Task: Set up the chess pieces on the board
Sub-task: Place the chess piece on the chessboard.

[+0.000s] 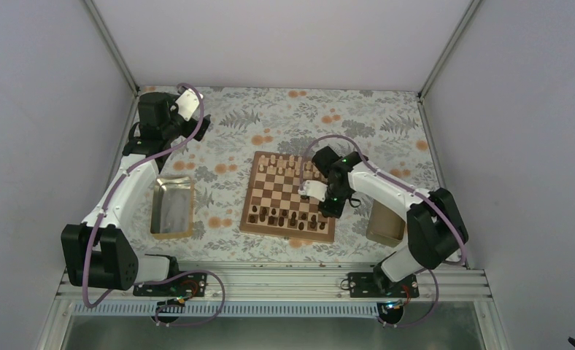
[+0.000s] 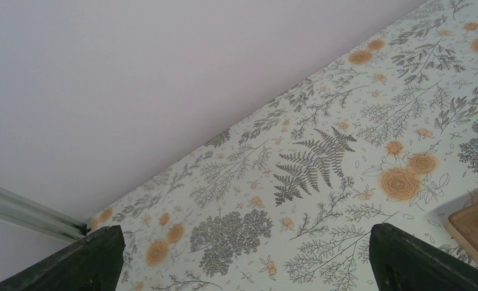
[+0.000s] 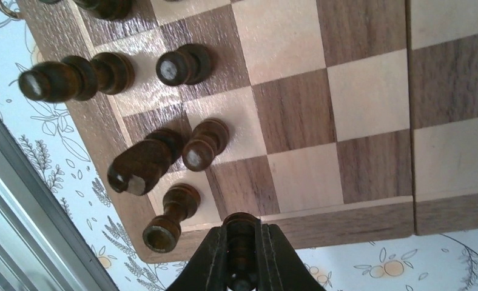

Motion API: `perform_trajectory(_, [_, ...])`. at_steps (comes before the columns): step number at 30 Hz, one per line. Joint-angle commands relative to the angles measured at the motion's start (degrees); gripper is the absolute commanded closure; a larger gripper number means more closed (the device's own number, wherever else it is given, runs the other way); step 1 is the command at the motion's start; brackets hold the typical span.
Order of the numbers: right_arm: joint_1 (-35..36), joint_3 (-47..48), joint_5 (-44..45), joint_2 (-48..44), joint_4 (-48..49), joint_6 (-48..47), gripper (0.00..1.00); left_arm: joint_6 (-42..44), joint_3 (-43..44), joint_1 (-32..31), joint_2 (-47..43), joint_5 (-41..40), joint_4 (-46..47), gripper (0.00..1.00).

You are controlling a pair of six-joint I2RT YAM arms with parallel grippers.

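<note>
One dark chessman (image 3: 241, 233) is pinched between the fingers of the right hand (image 3: 241, 242) at the bottom centre of the right wrist view. Its long axis runs along the fingers, and its base points up the frame at the chessboard (image 3: 346, 215). The piece hangs just over the board's plain border. The dark square straight above it in that frame is bare, and just left of it another dark man (image 3: 173, 212) stands on the corner square. From this, the coming move looks like a short advance and a lowering onto that bare square, with little room to spare beside the corner piece.

In the top view the right hand (image 1: 310, 191) is over the lower right part of the chessboard (image 1: 288, 193), beside the row of dark pieces (image 1: 284, 217) along its lower edge. The pale pieces (image 1: 281, 162) line its upper edge. The left hand (image 1: 197, 124) is well apart at the upper left. In its own view its fingers (image 2: 73, 260) are spread, with nothing between them.

The board lies on a table (image 1: 233, 131) covered by a cloth printed with grey ferns and orange flowers. A metal tray (image 1: 171, 208) sits left of the board, and a second tray (image 1: 385, 222) is partly hidden under the right arm. Plain pale walls (image 1: 270, 36) and aluminium posts close the space in.
</note>
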Motion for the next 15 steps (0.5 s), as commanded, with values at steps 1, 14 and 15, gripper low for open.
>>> perform_trajectory(1, [1.1, -0.3, -2.2, 1.6, 1.4, 1.1, 0.91, 0.0, 0.3, 0.3, -0.3, 1.0, 0.1, 0.0])
perform_trajectory(14, [2.2, 0.6, -1.3, 3.7, 1.7, 0.7, 0.9, 0.1, 0.1, 0.3, 0.0, 0.9, 0.3, 0.0])
perform_trajectory(15, [2.2, 0.5, -1.1, 3.5, 1.7, 0.7, 0.9, 0.1, 0.1, 0.3, 0.0, 0.9, 0.4, 0.0])
